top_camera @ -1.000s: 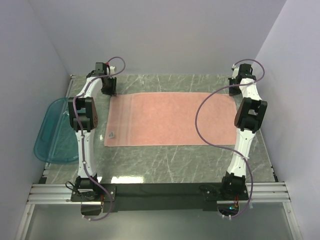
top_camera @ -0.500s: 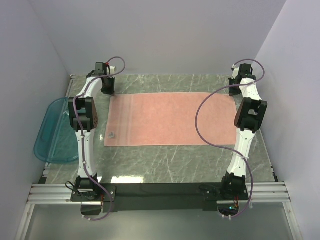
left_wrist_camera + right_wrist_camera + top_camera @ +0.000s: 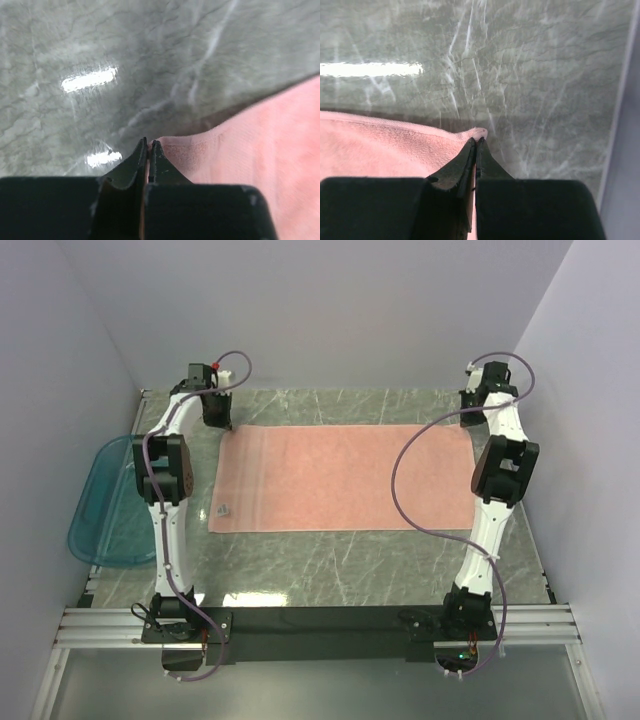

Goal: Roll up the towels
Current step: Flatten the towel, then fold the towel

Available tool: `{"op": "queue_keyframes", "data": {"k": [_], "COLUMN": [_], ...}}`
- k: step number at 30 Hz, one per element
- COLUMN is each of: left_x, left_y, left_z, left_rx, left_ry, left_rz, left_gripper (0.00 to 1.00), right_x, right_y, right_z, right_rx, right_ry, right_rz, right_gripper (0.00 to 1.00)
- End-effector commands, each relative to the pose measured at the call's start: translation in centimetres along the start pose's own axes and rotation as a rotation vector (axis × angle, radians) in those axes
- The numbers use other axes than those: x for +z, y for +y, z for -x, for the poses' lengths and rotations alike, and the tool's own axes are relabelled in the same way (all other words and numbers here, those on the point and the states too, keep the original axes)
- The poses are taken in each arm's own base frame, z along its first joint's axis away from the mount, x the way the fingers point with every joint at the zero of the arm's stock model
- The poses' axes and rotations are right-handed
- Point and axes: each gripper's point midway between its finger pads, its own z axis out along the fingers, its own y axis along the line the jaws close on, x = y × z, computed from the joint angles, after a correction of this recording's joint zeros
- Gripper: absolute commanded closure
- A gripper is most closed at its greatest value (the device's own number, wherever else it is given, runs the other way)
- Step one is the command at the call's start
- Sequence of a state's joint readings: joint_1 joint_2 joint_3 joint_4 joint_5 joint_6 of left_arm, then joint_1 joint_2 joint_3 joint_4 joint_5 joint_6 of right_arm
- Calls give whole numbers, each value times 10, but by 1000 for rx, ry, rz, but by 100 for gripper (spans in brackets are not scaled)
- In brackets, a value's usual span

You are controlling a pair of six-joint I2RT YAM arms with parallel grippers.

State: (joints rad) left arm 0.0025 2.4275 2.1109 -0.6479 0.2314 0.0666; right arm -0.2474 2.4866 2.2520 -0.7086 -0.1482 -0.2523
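Past a bare strip of the green marbled desk (image 3: 340, 570), the salmon-pink towel (image 3: 340, 478) lies spread flat and unrolled across the middle. Its small white label (image 3: 222, 509) sits at the near left corner, and a teal tray (image 3: 100, 505) rests at the desk's left edge, apart from it. At the towel's far edge, the left hand (image 3: 149, 145) is pinched tight on the far left corner and the right hand (image 3: 476, 142) on the far right corner.

Salmon-pink towel (image 3: 340, 478) (pale label (image 3: 222, 509)), grey-green veined table (image 3: 340, 570), teal tray (image 3: 105, 505)
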Motion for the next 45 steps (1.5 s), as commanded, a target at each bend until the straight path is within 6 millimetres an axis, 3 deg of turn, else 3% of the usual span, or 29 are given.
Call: {"op": "queue_keyframes", "data": {"k": [1, 7, 14, 24, 31, 40, 45], "left_x": [-65, -94, -118, -147, -160, -165, -150], "left_y": [-6, -6, -7, -15, -19, -13, -8], "left_z": [63, 72, 55, -8, -52, -96, -123], "left_rx": [31, 43, 61, 104, 147, 181, 128], "left_ry": [-200, -251, -230, -143, -45, 67, 131], "left_rz": [-51, -78, -132, -179, -207, -184, -143], "left_gripper": [100, 100, 100, 100, 100, 100, 100], "right_x": [-61, -79, -93, -122, -128, -138, -127], "right_y": [-11, -14, -18, -11, -8, -14, -14], "right_z": [45, 39, 19, -26, -78, -128, -145], "right_rx": [-7, -9, 0, -44, -67, -112, -86], "right_ry": [-129, -127, -86, -6, 98, 192, 240], "right_rz": [-11, 4, 40, 130, 156, 137, 131], "right_gripper": [100, 100, 100, 100, 100, 100, 100]}}
